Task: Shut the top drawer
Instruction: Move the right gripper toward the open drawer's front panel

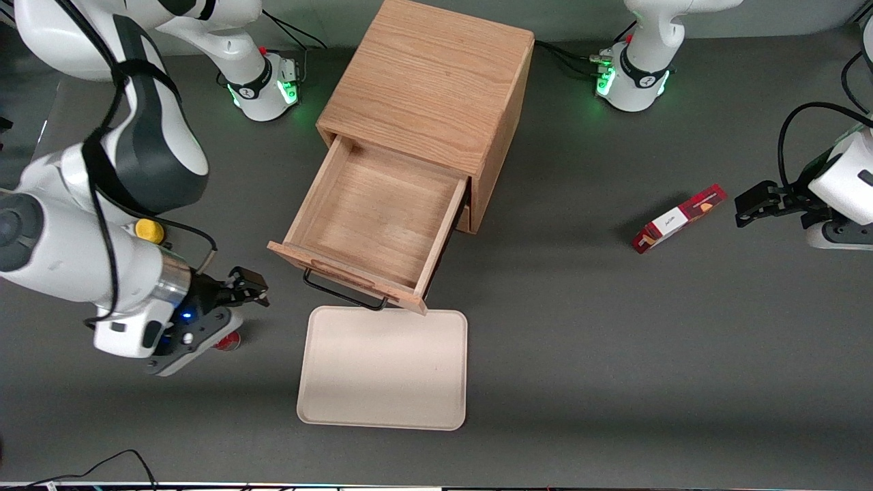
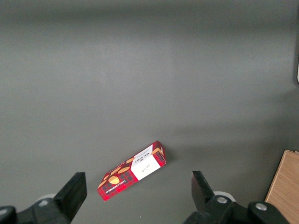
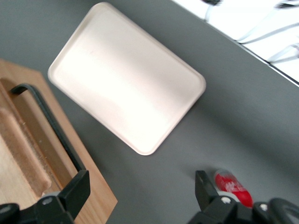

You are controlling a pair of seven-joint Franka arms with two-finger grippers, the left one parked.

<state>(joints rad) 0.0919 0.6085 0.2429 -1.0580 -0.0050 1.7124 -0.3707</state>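
Observation:
The wooden cabinet (image 1: 430, 75) stands in the middle of the table. Its top drawer (image 1: 372, 211) is pulled far out and is empty; its thin black wire handle (image 1: 341, 294) hangs on the front panel. My right gripper (image 1: 251, 286) is open and empty, high over the table beside the drawer's front corner, toward the working arm's end. In the right wrist view the gripper (image 3: 142, 196) spans bare table, one finger beside the drawer front (image 3: 93, 191), with the handle (image 3: 46, 126) close by. The lower drawer is hidden under the top one.
A beige tray (image 1: 382, 368) lies flat on the table in front of the open drawer, also in the right wrist view (image 3: 126, 79). A small red round object (image 1: 228, 341) lies under my gripper's wrist. A red box (image 1: 678, 218) lies toward the parked arm's end.

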